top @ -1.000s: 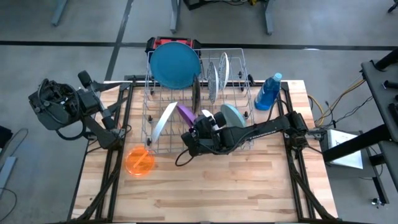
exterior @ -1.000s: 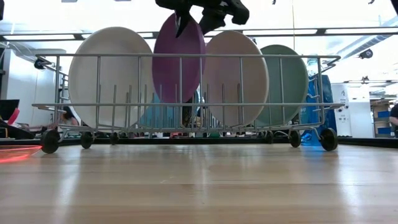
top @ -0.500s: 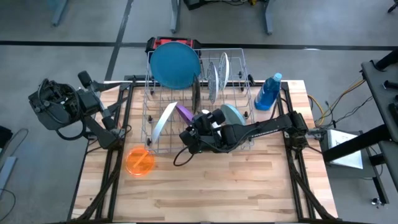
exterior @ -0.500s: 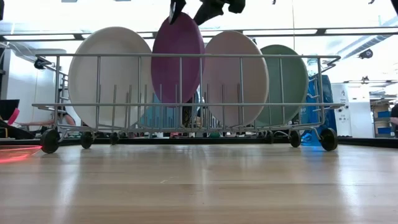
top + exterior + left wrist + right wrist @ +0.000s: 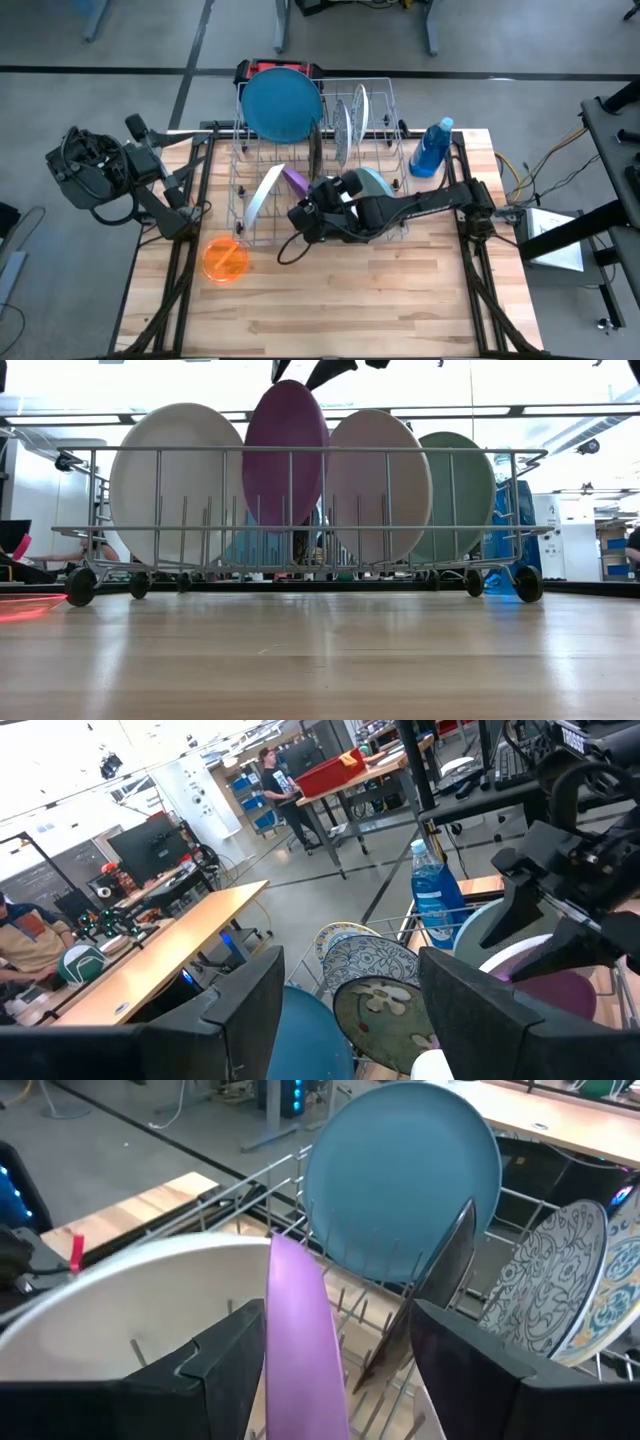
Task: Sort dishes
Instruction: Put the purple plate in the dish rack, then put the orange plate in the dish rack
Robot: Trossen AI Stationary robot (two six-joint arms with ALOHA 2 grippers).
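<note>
- Large blue plate (image 5: 282, 103): round, plain, standing on edge at the far end of the rack.
- Patterned plates (image 5: 352, 122): two, white with blue designs, upright, side by side (just beside the blue one).
- Dark plate (image 5: 315, 150): upright, seen edge-on, mid-rack.
- White plate (image 5: 263, 196): tilted, front row, outermost.
- Purple plate (image 5: 286, 453): on edge next to the white one, leaning.
- Pale plate (image 5: 378, 484): upright, between purple and teal.
- Teal-green plate (image 5: 461, 492): upright, end of front row.
- Small orange plate (image 5: 224, 258): translucent, flat on the table, apart from the rack.
</note>
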